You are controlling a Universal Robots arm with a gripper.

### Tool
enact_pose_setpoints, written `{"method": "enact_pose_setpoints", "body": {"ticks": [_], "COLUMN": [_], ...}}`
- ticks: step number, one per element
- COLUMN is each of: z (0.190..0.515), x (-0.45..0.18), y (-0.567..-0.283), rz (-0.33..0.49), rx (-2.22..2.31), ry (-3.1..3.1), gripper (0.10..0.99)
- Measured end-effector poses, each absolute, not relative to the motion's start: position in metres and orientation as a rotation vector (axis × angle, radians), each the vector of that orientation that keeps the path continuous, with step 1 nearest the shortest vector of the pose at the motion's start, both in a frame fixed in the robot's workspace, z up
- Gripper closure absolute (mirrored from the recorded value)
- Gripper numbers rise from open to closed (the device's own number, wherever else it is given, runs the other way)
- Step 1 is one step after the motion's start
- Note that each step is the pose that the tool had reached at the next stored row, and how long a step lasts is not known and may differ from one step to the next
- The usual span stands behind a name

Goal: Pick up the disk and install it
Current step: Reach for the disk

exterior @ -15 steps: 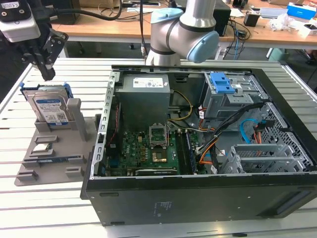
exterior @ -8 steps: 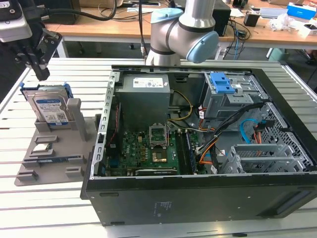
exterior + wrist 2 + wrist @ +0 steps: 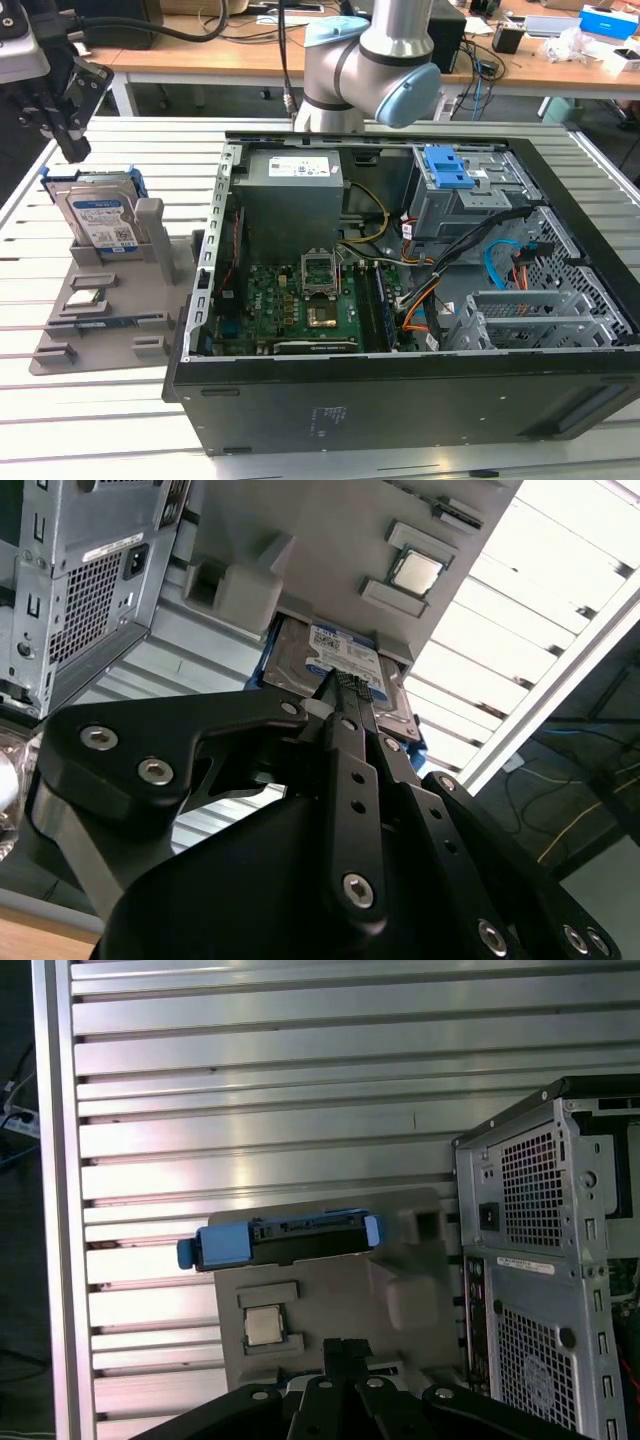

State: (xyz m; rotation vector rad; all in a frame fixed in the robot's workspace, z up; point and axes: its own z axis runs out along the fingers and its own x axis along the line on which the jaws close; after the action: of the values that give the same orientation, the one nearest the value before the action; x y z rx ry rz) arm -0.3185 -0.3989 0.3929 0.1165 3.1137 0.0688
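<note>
Jaws hang clenched on nothing, tips pressed together, over the counter beside the open case. Straight ahead of the tips, with a clear gap between, the disk stands on edge in a slot of a grey holder, label face showing and the blue carrier wrapping its sides. In the second wrist view the tips line up with the disk's upper edge. Beyond that edge, farther from the jaws, a chip sits in its own pocket of the holder. The case lies off to one side of the jaws, well apart from the disk.

The disk looks stiff and dense for its size, with smooth metal faces that could slip under light pressure. It is probably sensitive to knocks. The carrier is thin plastic and likely to flex, so it makes a poor hold. The best purchase seems to be across the two flat faces at the free upper edge, midway between the blue ends, with the slot walls well below the tips.
</note>
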Motion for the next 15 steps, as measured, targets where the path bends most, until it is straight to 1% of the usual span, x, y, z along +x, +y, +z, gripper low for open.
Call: {"method": "enact_pose_setpoints", "body": {"ticks": [15], "z": [0.393], "x": [-0.338], "y": [-0.399], "rz": [0.069], "rx": [0.117], "ry": [3.114], "gripper": [0.98]}}
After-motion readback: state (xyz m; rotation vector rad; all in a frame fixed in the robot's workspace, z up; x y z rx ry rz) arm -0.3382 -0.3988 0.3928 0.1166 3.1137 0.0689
